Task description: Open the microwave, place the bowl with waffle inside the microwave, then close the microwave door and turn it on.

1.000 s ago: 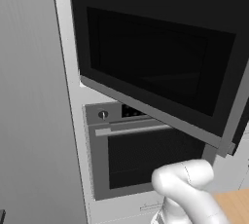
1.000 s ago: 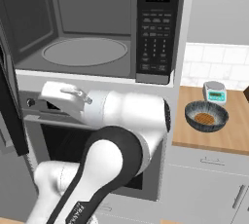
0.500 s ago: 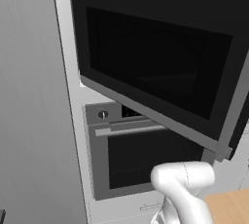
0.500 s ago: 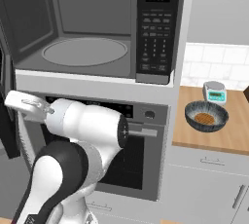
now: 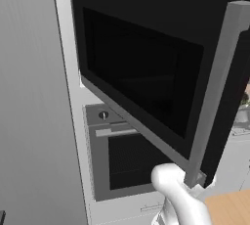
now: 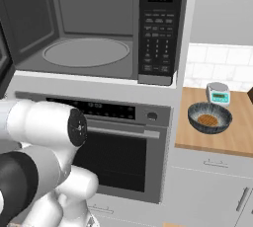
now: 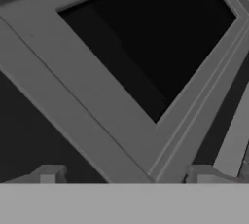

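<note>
The microwave (image 6: 94,28) stands open, its grey cavity and round turntable (image 6: 86,52) exposed, with the black keypad strip (image 6: 160,28) on its right. The microwave door (image 5: 141,77) has swung far out to the left, and its tall grey bar handle (image 5: 219,87) is on the free edge. The dark bowl with waffle (image 6: 209,118) rests on the wooden counter (image 6: 237,137) to the right. In the hand view my gripper (image 7: 125,174) is open, with nothing between its fingertips (image 7: 48,174). It faces a dark window in a grey frame (image 7: 155,38) close ahead.
A grey oven (image 6: 116,144) with a horizontal handle sits under the microwave. A small kitchen scale (image 6: 218,93) stands behind the bowl. My white arm (image 6: 42,137) reaches off to the left, past the door. A tall grey cabinet wall (image 5: 29,101) is at far left.
The microwave door has swung further open. My arm has swept to the left, carrying the hand out of the right base view. The jaws stay open.
</note>
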